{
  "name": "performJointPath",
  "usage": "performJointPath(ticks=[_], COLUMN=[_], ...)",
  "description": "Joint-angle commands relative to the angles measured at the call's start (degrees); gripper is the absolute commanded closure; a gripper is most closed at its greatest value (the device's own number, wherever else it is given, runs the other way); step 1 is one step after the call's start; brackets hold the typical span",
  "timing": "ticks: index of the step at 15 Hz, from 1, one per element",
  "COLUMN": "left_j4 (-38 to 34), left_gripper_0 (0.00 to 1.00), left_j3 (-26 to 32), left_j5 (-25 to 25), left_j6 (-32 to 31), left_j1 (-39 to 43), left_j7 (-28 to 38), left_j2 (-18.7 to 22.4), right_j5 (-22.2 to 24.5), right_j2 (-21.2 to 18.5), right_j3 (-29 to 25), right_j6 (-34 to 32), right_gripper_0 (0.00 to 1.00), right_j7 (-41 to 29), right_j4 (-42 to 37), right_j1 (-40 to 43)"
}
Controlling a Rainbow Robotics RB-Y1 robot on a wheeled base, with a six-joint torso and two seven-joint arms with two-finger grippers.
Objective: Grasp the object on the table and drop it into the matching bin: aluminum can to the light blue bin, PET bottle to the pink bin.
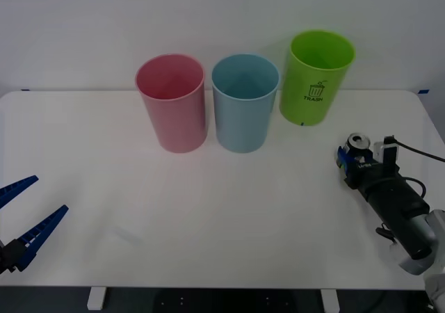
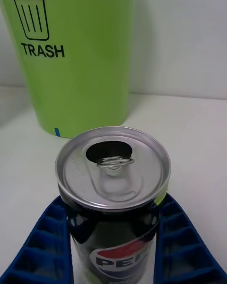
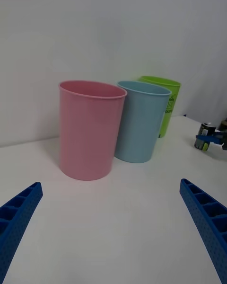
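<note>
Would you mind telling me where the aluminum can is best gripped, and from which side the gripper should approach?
Grip the aluminum can across its round side wall, below the silver lid, coming in level from the table's front edge. It stands upright, so the straight wall offers two opposite faces. The right gripper already has a blue finger on either side, apparently closed on it. The left gripper waits open.

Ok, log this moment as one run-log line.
right gripper: shut on can, upright on table | left gripper: open, idle at table's near left | blue bin: empty
</note>
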Motion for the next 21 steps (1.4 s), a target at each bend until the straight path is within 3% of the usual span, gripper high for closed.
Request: performJointPath(ticks=[1, 4, 14, 21], left_j4=[0.0, 0.0, 0.0, 0.0], left_gripper_0=[0.0, 0.0, 0.0, 0.0], left_j3=[0.0, 0.0, 0.0, 0.0], left_j5=[0.0, 0.0, 0.0, 0.0], left_j6=[0.0, 0.0, 0.0, 0.0], left_j1=[0.0, 0.0, 0.0, 0.0], left_j7=[0.0, 0.0, 0.0, 0.0], left_j2=[0.0, 0.0, 0.0, 0.0], right_j5=[-0.7, -0.6, -0.1, 2.0], right_j2=[0.0, 0.0, -4.1, -6.8], right_j3=[0.1, 0.1, 0.1, -0.1], right_j6=[-0.5, -2.3, -20.2, -28.4], right_gripper_0=[1.0, 1.0, 1.0, 1.0], right_j7=[0.3, 0.3, -4.1, -18.0], right_j4=[0.0, -0.8, -2.7, -18.7], right_j1=[0.0, 0.2, 0.4, 6.2])
